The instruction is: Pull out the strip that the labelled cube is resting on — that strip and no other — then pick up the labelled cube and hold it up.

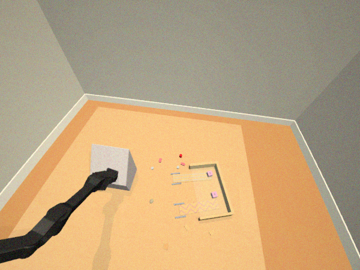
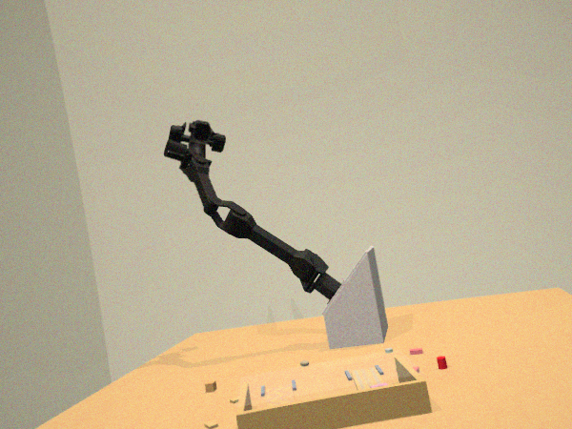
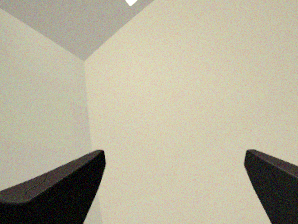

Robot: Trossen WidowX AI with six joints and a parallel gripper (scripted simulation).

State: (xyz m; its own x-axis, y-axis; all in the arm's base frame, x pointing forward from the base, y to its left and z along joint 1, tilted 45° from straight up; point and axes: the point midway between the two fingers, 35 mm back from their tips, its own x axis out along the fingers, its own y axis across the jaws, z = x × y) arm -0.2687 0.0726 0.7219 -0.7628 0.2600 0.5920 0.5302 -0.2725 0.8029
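A pink cube [image 1: 210, 173] [image 2: 378, 385] sits at the right end of a pale strip with straight lines [image 1: 189, 177] [image 2: 364, 377]. A second pink cube [image 1: 214, 194] stands just above the far end of a strip with pink zigzags [image 1: 196, 207] in the top view; whether it touches that strip cannot be told. Both cubes show a small dark mark, too small to read. My gripper [image 2: 197, 136] [image 3: 174, 157] is open and empty, raised high in the air, facing the walls, far from cubes and strips. It is outside the top view.
A low three-sided wall [image 1: 223, 189] [image 2: 334, 409] stands around the cubes. Blue bars [image 1: 179, 204] [image 2: 294, 385] flank the strips' outer ends. A grey wedge mount [image 1: 112, 157] [image 2: 357, 310] holds the arm. A red cylinder [image 1: 180, 155] [image 2: 441, 362], pink blocks [image 1: 160, 160] [image 2: 416, 351] and small bits lie around.
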